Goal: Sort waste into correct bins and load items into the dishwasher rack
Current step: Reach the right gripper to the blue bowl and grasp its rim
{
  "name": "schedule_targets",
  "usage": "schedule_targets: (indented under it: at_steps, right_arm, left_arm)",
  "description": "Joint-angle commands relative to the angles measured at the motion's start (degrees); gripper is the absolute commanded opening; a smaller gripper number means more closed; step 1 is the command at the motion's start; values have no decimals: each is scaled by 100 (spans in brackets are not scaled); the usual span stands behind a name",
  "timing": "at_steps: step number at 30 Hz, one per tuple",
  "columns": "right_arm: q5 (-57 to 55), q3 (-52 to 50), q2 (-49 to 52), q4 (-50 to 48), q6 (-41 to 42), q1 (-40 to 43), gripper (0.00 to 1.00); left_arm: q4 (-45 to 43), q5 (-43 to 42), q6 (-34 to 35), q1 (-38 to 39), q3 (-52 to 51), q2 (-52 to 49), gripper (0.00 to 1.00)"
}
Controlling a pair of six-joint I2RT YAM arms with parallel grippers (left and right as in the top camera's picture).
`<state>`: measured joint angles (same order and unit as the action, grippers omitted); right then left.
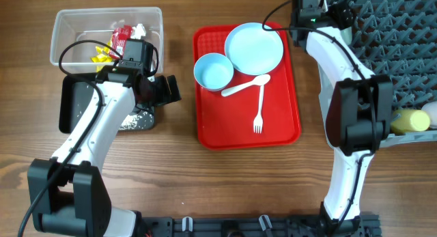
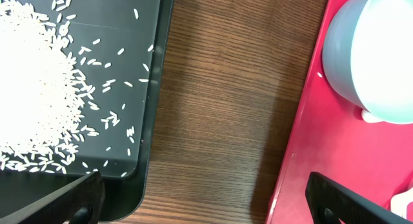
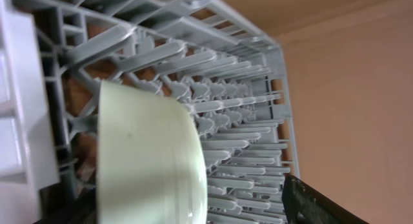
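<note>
Left pincer (image 2: 203, 185) spread, between black tub (image 2: 139, 88) and red tray (image 2: 310, 133) bearing bowl (image 2: 361, 50)

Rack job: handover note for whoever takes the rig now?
Left gripper: open, empty, between black tub and tray.
Right gripper: open, at a bowl in the rack.
Done: red wrapper, yellow wrapper, scraps in clear tub; rice in black tub; yellow cup, white cup in rack.
To do: plate, second bowl, spoon, fork, all on tray.
</note>
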<state>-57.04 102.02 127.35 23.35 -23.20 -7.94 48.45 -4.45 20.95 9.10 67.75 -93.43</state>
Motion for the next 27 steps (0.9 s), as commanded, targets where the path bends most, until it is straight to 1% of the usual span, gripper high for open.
schedule_targets:
  at_steps: [1, 5, 7, 9, 11, 12, 13, 16, 17, 19, 23, 25, 27]
  right_arm:
    - [20, 55, -671, -61, 133, -15, 78]
    - [315, 63, -1036, 11, 140, -188, 80]
    - [424, 63, -1165, 157, 577, -450, 82]
    - [992, 63, -1198, 693, 1117, -723, 83]
    - [2184, 63, -1198, 1394, 1969, -1014, 84]
    - [3257, 61, -1196, 1700, 2450, -1150, 83]
    - [4057, 61, -1196, 1832, 2837, -1222, 83]
    - [5919, 61, -1180, 1818, 3709, -1311, 83]
    - [6393, 61, -1163, 1779, 3952, -1335, 82]
    - [6765, 59, -1099, 1788, 4321, -1403, 74]
    - [6745, 59, -846, 2035, 4439, -1539, 58]
    - [6754, -13, -678, 2153, 4446, -1611, 55]
    - [6763, -87, -533, 2227, 4446, -1683, 47]
  left_arm:
    - [-2, -61, 72, 15, -31, -13, 100]
    - [-2, -61, 74, 15, -31, -13, 100]
    - [-2, -61, 72, 15, -31, -13, 100]
    - [-2, -61, 74, 15, -31, -13, 100]
    - [-2, -61, 74, 15, -31, -13, 100]
    - [-2, -61, 74, 15, -31, -13, 100]
    - [-2, -61, 74, 15, -31, -13, 100]
    - [-2, -61, 72, 15, -31, -13, 100]
    - [-2, -61, 74, 15, -31, -13, 100]
    - [-2, -61, 74, 15, -31, -13, 100]
    - [-2, -61, 74, 15, -31, -13, 100]
    - [-2, -61, 74, 15, -31, -13, 100]
    - [-2, -61, 74, 15, -31, -13, 100]
